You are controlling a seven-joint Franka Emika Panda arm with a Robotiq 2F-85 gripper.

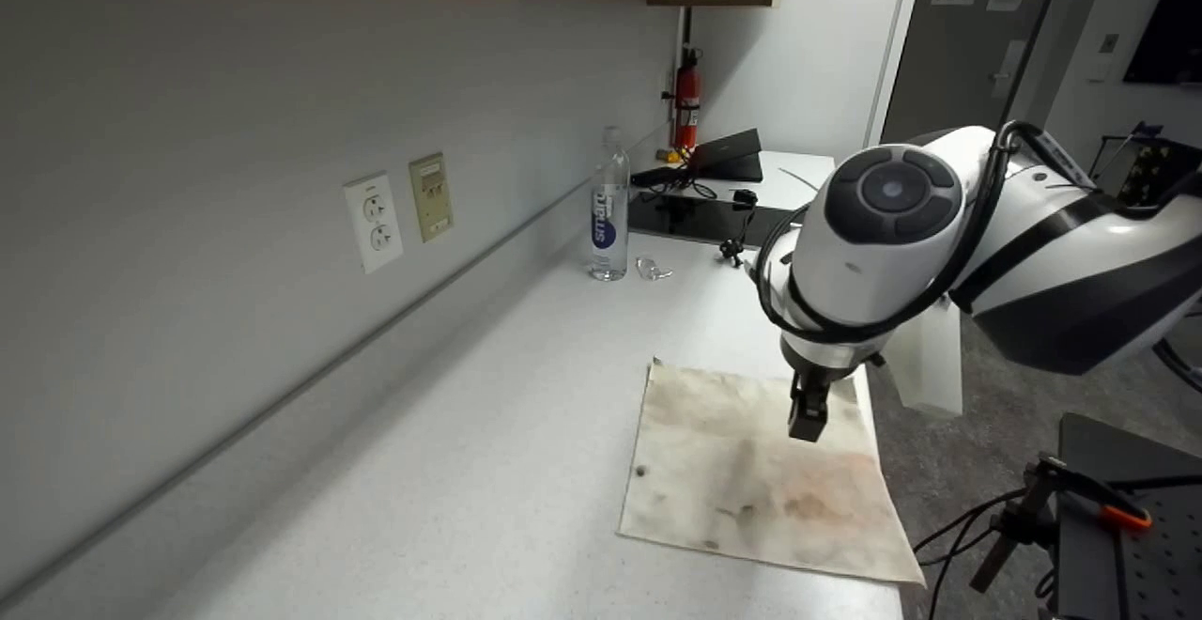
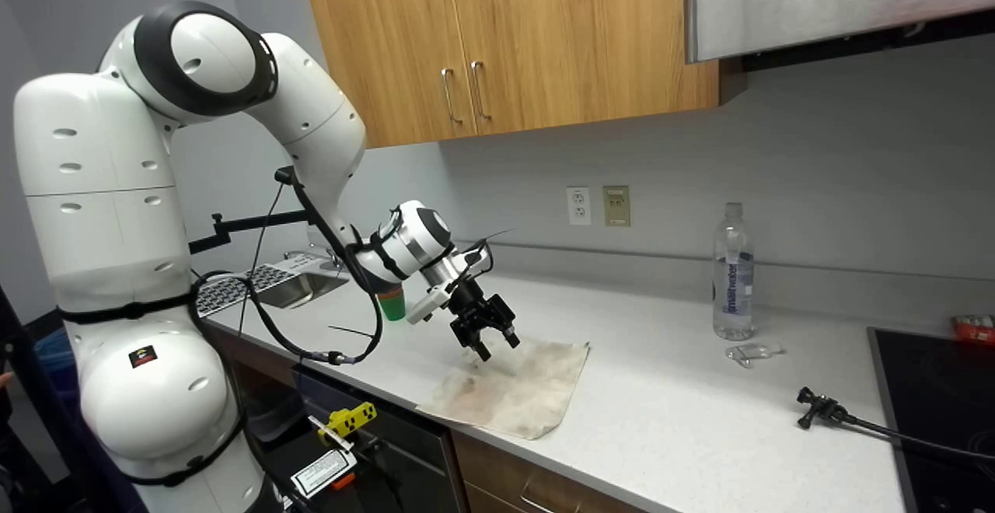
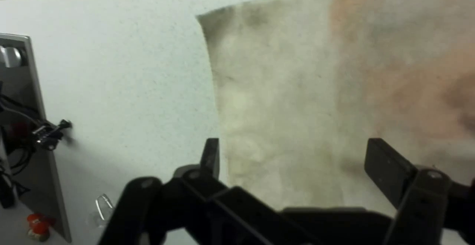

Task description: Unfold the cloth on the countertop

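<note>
The cloth (image 1: 714, 470), beige with brown and reddish stains, lies spread nearly flat in a squarish outline. It rests on the white countertop (image 1: 451, 470), and one corner reaches slightly past the counter's front edge. In an exterior view the same cloth (image 2: 536, 389) shows its near right corner rounded. The wrist view has a slightly curled corner at the cloth's (image 3: 278, 89) upper left. My gripper (image 3: 293, 144) is open above the cloth, its fingers wide apart and nothing between them. Both fingertips show over the cloth in an exterior view, with the gripper (image 2: 500, 348) tilted.
A water bottle (image 2: 733, 280) stands near the back wall, with a small clear plastic piece (image 2: 752, 354) beside it. A black mount on a cable (image 2: 824, 408) lies by the dark cooktop (image 2: 940, 404). A green cup (image 2: 392, 305) and a sink (image 2: 299, 289) are behind the arm.
</note>
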